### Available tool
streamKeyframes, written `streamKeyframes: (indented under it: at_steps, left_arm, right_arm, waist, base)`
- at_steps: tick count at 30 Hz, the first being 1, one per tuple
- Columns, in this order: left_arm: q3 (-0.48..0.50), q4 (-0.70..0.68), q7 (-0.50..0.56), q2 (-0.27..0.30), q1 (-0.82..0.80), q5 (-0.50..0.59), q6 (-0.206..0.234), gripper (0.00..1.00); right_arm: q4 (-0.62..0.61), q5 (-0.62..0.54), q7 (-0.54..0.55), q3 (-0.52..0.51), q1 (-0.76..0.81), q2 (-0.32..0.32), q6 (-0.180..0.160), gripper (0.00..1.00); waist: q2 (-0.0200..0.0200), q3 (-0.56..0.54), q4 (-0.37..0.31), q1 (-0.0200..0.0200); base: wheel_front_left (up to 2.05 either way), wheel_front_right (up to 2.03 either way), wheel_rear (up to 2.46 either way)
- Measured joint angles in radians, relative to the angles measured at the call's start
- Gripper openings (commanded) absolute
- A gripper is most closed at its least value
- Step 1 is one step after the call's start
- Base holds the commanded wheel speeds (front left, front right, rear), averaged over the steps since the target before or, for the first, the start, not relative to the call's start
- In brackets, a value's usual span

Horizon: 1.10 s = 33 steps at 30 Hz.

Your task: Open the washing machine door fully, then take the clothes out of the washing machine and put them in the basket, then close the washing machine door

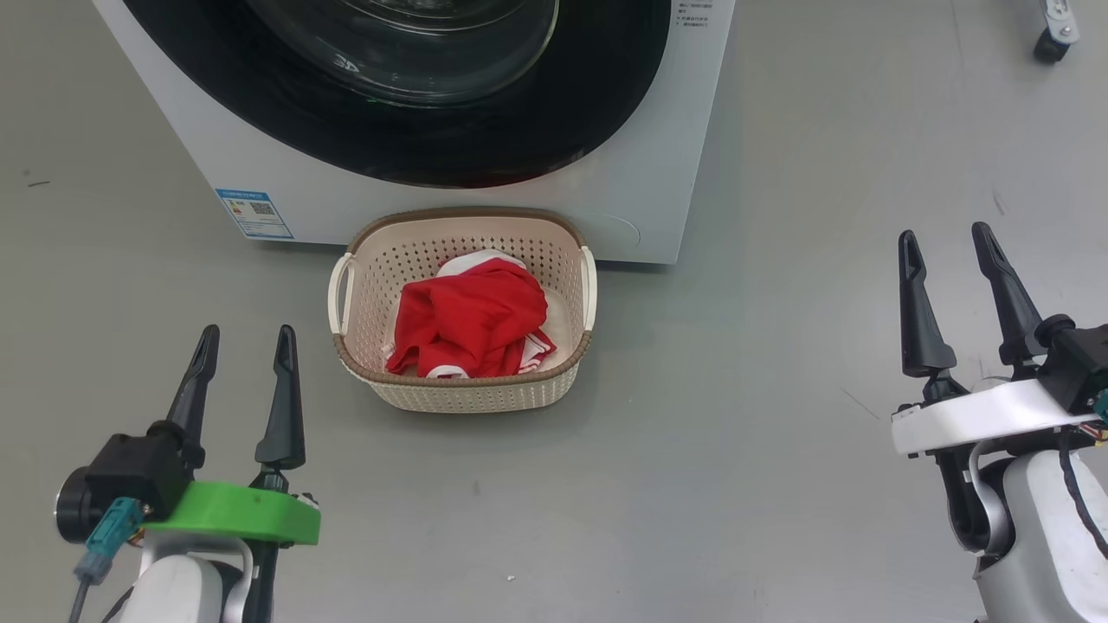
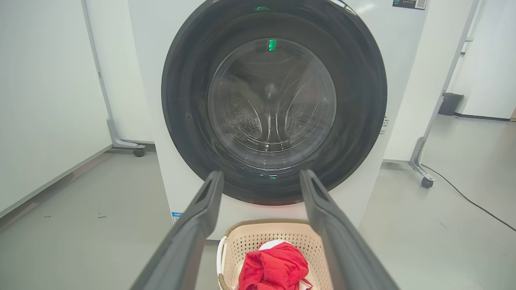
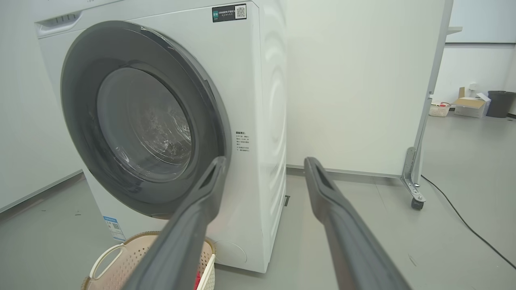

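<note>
The white washing machine (image 1: 658, 182) stands on the grey floor with its round black door (image 2: 274, 104) shut flat against its front; the steel drum shows through the glass. The cream basket (image 1: 463, 394) sits on the floor just before the machine, with the red clothes (image 1: 472, 324) lying in it. My left gripper (image 1: 247, 342) hovers open at the lower left, left of the basket, with nothing between its fingers. My right gripper (image 1: 948, 238) stands open at the right, well clear of the basket and also holding nothing. The door (image 3: 141, 121) and the basket (image 3: 117, 266) also show in the right wrist view.
White wheeled partition panels stand behind and beside the machine, one caster (image 3: 417, 203) to its right with a black cable (image 3: 467, 225) trailing over the floor. A dark bin (image 3: 500, 102) and a cardboard box (image 3: 469, 106) sit far off at the right.
</note>
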Motion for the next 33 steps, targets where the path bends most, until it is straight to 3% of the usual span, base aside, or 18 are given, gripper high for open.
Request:
streamKeyframes:
  at_steps: [33]
  left_arm:
    - [-0.044,0.004,0.000,-0.002,0.015,0.020,0.000,1.00]
  right_arm:
    - [-0.021,-0.040,0.000,-0.031,0.034,0.025,0.021,1.00]
  waist:
    - [0.0000,0.014,-0.005,0.0000]
  base:
    - [0.00,0.00,0.00]
